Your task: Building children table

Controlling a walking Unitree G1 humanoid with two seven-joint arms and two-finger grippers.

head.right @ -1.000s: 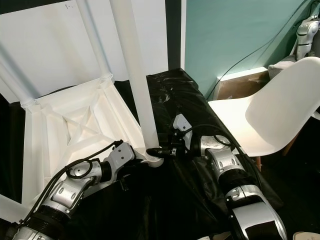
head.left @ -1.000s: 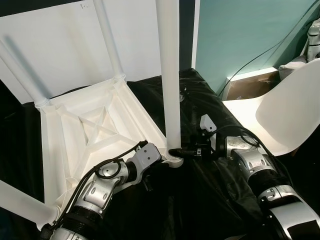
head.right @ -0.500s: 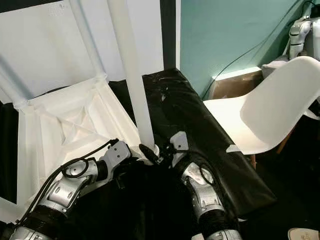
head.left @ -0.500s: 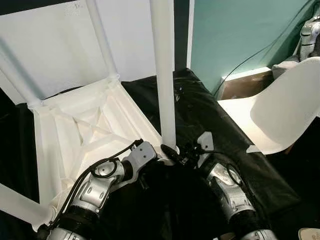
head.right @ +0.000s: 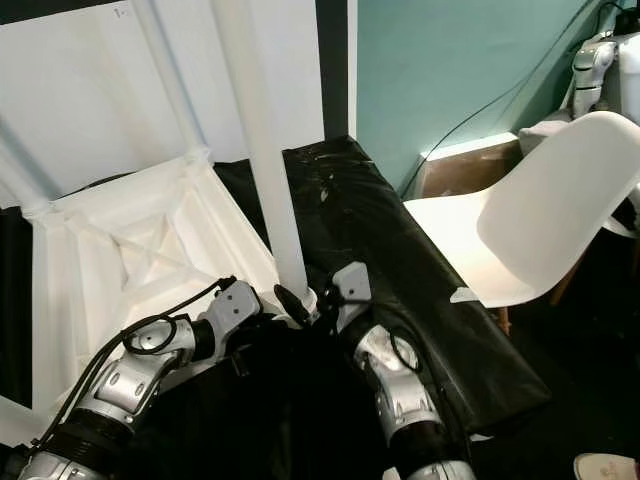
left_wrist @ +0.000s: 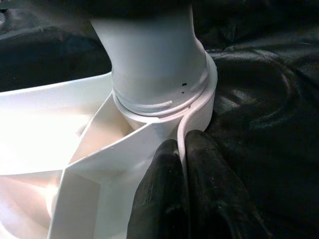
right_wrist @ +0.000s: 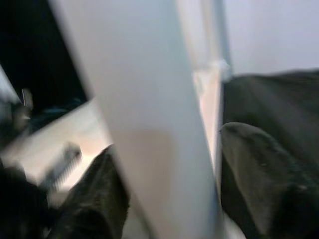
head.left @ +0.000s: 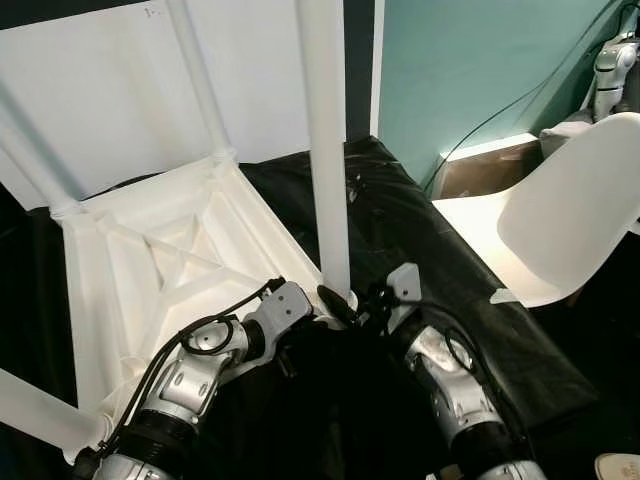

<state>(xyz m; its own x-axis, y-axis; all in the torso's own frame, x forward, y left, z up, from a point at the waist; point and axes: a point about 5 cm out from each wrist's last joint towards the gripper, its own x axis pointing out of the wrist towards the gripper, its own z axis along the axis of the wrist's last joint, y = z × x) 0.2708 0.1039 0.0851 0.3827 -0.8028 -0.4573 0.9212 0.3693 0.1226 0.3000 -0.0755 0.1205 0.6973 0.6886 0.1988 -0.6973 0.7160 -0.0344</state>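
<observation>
Table top [head.left: 160,270], white plastic with cross-ribbed underside facing up, lies inverted on a black sheet [head.left: 440,270]; its nearest corner rests at the sheet's middle, between both arms. The left gripper [left_wrist: 180,164] sits at that corner. The left wrist view shows what the eye views hide: its two black fingers [left_wrist: 159,199] are pressed narrow on the thin rim of the corner, one inside and one outside, directly below the round socket [left_wrist: 167,107]. A white leg [head.left: 322,140] stands upright in that socket. The right gripper [head.left: 350,303] meets the leg base from the opposite side. The right wrist view, blurred, shows a finger on each side of the leg [right_wrist: 149,124], apparently clasping it; contact cannot be confirmed. Two further legs [head.left: 200,80] rise from the far corners of the top. Beyond the sheet's right edge stands a white shell chair [head.left: 560,220], before a teal wall [head.left: 470,70].
</observation>
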